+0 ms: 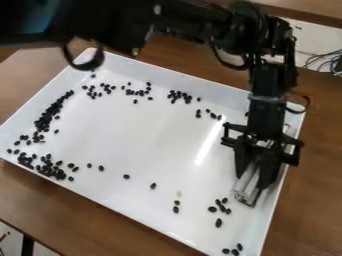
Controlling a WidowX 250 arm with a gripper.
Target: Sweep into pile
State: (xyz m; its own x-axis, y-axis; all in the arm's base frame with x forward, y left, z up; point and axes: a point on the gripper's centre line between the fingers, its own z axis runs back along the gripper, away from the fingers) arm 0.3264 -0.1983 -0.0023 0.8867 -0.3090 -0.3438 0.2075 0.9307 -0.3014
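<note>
While I have the gripper [252, 186] low over the right side of the white tray [150, 132], I can see its fingers closed around a pale, translucent sweeping tool [244, 189], whose lower end is at or just above the tray's floor; I can't tell which. The black beans [47, 119] lie in a loose frame around the tray, so I'd call this partly done at best. My densest gathering is at the left of the frame: a thick streak along the tray's left side and a broad cluster [50, 169] at the lower left, close but not one heap. Small clumps sit along the far side, near the top of the frame, and single beans trail along the near side. Just beside the tool is a scattered handful [218, 209], with a few more in the bottom right corner. I judge that most of the merging remains for me to do.
</note>
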